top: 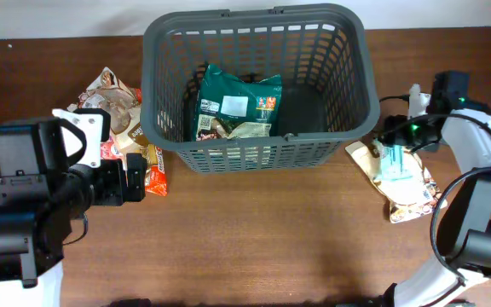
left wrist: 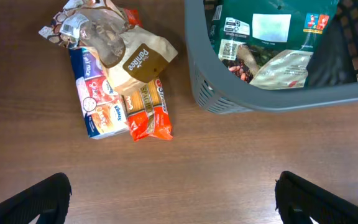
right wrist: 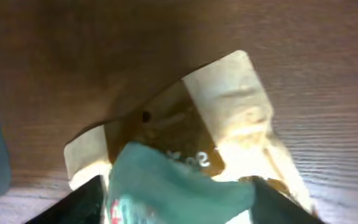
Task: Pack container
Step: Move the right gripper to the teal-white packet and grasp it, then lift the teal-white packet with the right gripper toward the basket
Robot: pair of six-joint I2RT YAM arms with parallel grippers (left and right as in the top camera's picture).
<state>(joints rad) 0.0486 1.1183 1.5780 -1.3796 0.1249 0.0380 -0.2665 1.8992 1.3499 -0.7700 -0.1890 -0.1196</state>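
The dark grey slotted container [top: 254, 159] stands at the back centre and holds a green snack packet [top: 237, 107]; both also show in the left wrist view, the container [left wrist: 260, 99] and the packet [left wrist: 272, 37]. My left gripper [left wrist: 173, 199] is open and empty above bare table, near a pile of snack packets [left wrist: 117, 74] left of the container [top: 122, 128]. My right gripper [right wrist: 176, 202] is right of the container, its fingers closing around a teal packet [right wrist: 166, 186] that lies on a tan packet [right wrist: 229, 106].
The tan packet [top: 412, 194] lies on the wooden table to the right of the container. An orange-red packet [left wrist: 149, 112] and a blue-and-white one [left wrist: 98, 102] sit at the front of the left pile. The container's corner is close to my left gripper.
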